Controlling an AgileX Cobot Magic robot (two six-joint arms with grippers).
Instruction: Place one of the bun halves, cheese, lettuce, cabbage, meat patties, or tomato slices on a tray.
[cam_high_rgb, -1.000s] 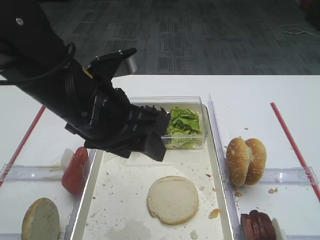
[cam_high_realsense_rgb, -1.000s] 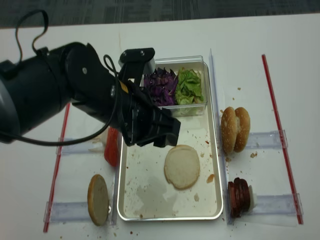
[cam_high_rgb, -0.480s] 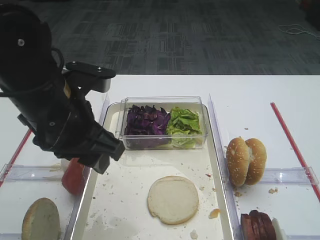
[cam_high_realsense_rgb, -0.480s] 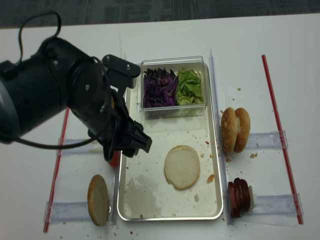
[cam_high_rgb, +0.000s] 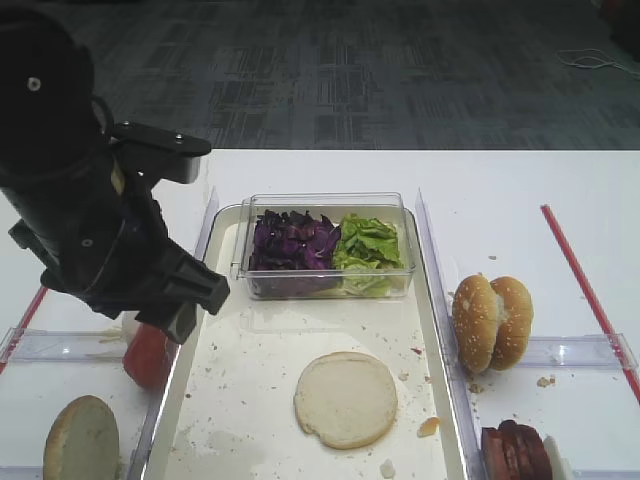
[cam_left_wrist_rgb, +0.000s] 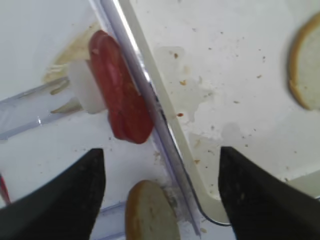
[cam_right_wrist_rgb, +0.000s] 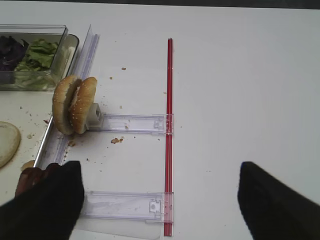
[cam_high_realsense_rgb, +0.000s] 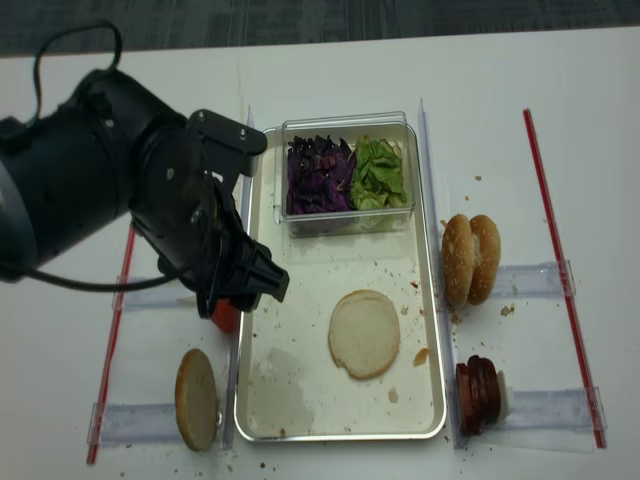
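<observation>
A flat plain bun half (cam_high_rgb: 345, 398) (cam_high_realsense_rgb: 364, 333) lies on the cream tray (cam_high_rgb: 250, 400) (cam_high_realsense_rgb: 290, 385), with nothing touching it. My left gripper (cam_left_wrist_rgb: 160, 152) (cam_high_realsense_rgb: 250, 285) hangs open and empty over the tray's left rim, above the tomato slices (cam_left_wrist_rgb: 122, 107) (cam_high_rgb: 145, 355). Cabbage (cam_high_rgb: 293, 240) and lettuce (cam_high_rgb: 368, 245) fill a clear box at the tray's far end. Meat patties (cam_high_rgb: 515, 452) (cam_high_realsense_rgb: 478, 393) stand on edge right of the tray. My right gripper (cam_right_wrist_rgb: 159, 167) is open over bare table. Cheese is out of view.
Two sesame bun halves (cam_high_rgb: 492, 322) (cam_right_wrist_rgb: 75, 104) stand on edge right of the tray. Another plain half (cam_high_rgb: 80, 440) (cam_left_wrist_rgb: 150, 212) stands at the left front. Clear plastic holders (cam_right_wrist_rgb: 130, 122) and red strips (cam_right_wrist_rgb: 169, 135) lie on the white table.
My left arm has drawn back leftward from over the clear box to the tray's left rim, uncovering the cabbage. The bun half on the tray has not moved.
</observation>
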